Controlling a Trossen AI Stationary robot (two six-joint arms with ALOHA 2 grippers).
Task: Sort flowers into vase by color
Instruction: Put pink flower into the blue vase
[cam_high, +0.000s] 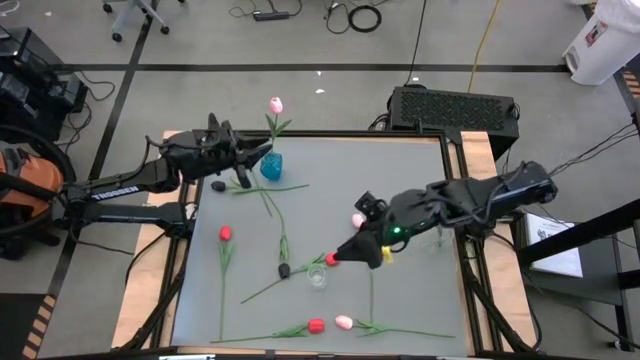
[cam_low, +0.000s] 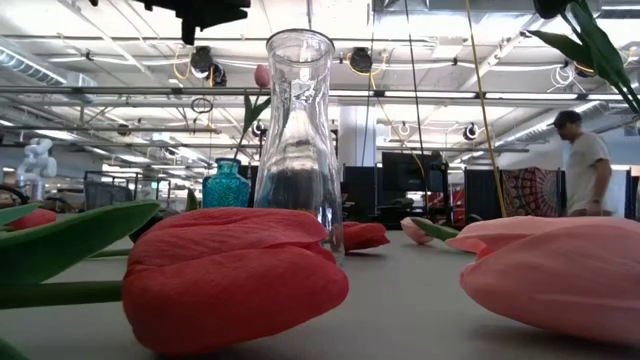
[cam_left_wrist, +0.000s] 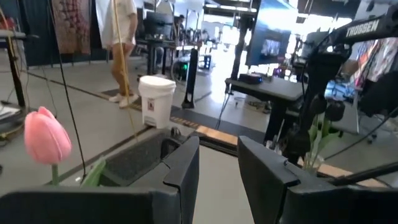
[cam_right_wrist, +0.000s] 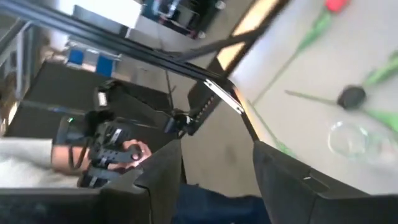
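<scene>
A pink tulip stands in the small blue vase at the far left. A clear glass vase stands empty in the near middle. Flowers lie flat on the grey table: red ones, pink ones and black ones. My right gripper hangs open above the red head beside the clear vase, nothing between its fingers. My left gripper is open and level beside the blue vase.
Green leaves and a dark bud rise at the table's right side under my right arm; what they stand in I cannot tell. Long stems cross the table's middle. A person walks in the room beyond.
</scene>
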